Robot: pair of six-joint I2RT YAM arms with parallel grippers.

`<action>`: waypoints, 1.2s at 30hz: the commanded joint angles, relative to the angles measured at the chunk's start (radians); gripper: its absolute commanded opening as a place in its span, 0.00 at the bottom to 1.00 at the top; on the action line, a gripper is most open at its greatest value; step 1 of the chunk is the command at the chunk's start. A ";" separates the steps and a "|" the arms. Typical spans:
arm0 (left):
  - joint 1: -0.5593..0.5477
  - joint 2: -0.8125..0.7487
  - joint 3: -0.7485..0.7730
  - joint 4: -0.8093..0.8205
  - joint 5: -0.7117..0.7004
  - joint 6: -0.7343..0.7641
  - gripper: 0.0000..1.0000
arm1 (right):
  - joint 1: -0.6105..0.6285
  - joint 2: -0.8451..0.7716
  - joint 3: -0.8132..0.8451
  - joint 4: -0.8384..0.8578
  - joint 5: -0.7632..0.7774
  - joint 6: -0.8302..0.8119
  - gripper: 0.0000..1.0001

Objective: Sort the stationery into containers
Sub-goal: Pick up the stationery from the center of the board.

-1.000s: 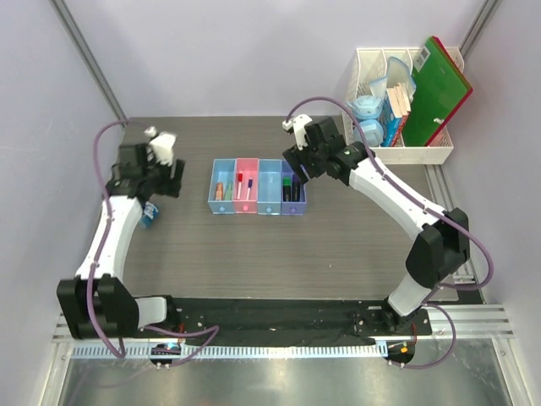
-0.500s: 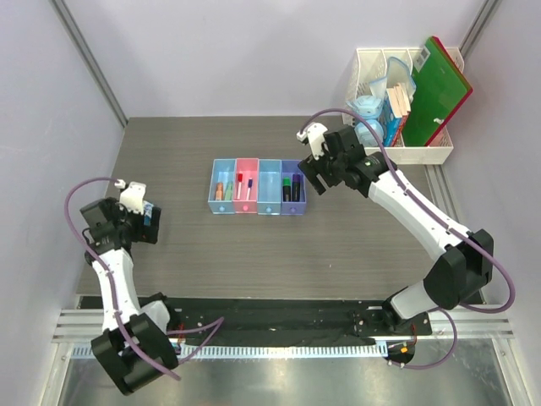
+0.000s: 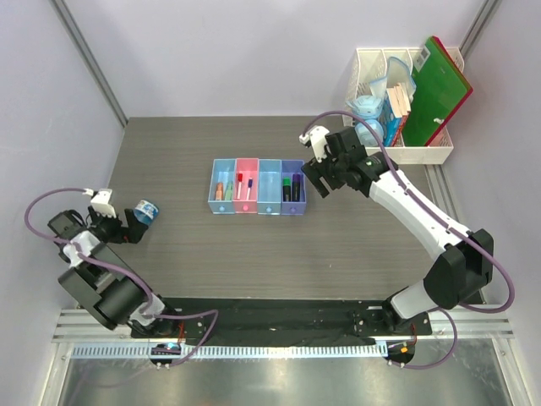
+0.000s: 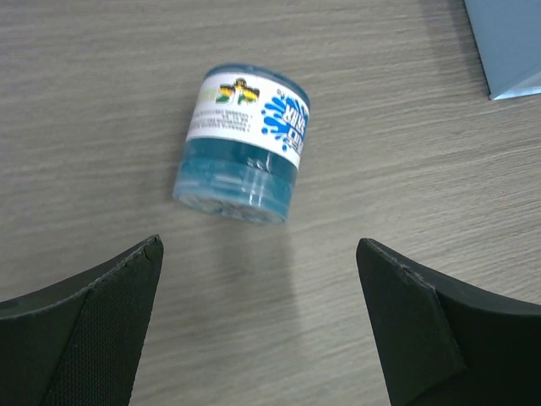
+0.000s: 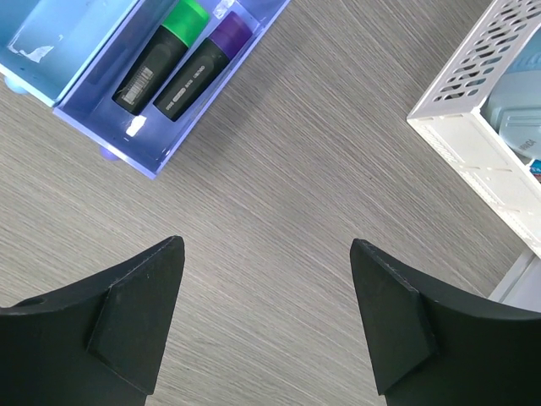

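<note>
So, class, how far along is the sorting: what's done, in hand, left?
Done: two markers lie in the purple bin, two pens in the pink bin, short pieces in the left blue bin. In hand: nothing; left gripper and right gripper are open. Left: the blue jar, on the table before the left gripper; the third bin is empty.

A robotics lab cell: plain lilac walls (image 3: 254,51) box in a grey wood-grain table (image 3: 338,245), with a black mounting plate (image 3: 279,317) and aluminium rail (image 3: 486,321) along its near edge.
</note>
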 commanded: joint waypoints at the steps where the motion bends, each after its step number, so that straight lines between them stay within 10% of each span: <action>1: 0.010 0.068 0.063 0.077 0.156 0.082 0.95 | -0.019 -0.018 0.040 -0.008 0.005 0.007 0.85; 36: -0.070 0.422 0.249 0.126 0.181 0.283 0.88 | -0.130 0.002 0.048 -0.030 -0.095 0.047 0.84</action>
